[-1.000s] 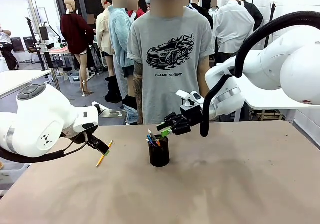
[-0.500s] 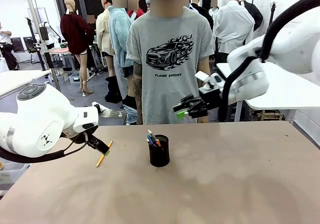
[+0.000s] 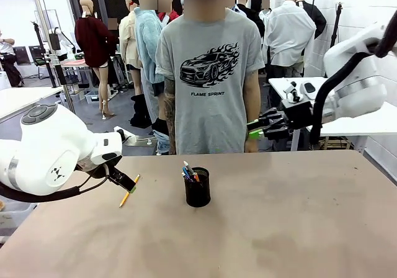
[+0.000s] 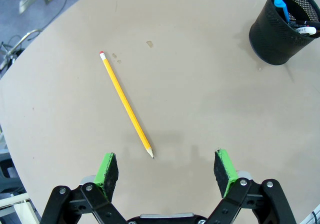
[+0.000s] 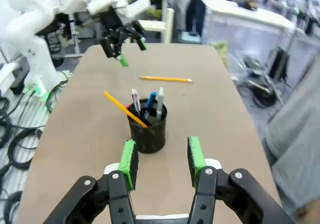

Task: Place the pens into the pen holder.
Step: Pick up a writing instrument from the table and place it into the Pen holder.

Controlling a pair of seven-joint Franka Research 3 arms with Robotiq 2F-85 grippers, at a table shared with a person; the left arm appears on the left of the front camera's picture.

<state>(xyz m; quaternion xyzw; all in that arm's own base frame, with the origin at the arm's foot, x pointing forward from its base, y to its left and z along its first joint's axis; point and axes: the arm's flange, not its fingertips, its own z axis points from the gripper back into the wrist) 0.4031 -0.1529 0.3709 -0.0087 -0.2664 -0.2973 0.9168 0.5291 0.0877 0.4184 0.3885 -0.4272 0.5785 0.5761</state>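
Yellow pencil (image 4: 126, 105) lies flat on the table (image 4: 200, 84), well apart from the pen holder (image 4: 282, 29), which has several pens (image 5: 159, 102) in it; left gripper (image 4: 166, 165) hovers above the pencil, jaws wide, empty; right gripper (image 5: 161, 156) aloft, parted, empty; pencil likely light, stiff, apt to roll; pinch mid-shaft.

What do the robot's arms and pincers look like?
Both arms are fat, round and white. The left arm has a small black mark and a grey cap; the right arm carries a thick black cable. The left pincer and the right pincer are black, each with two fingers wearing bright green pads.
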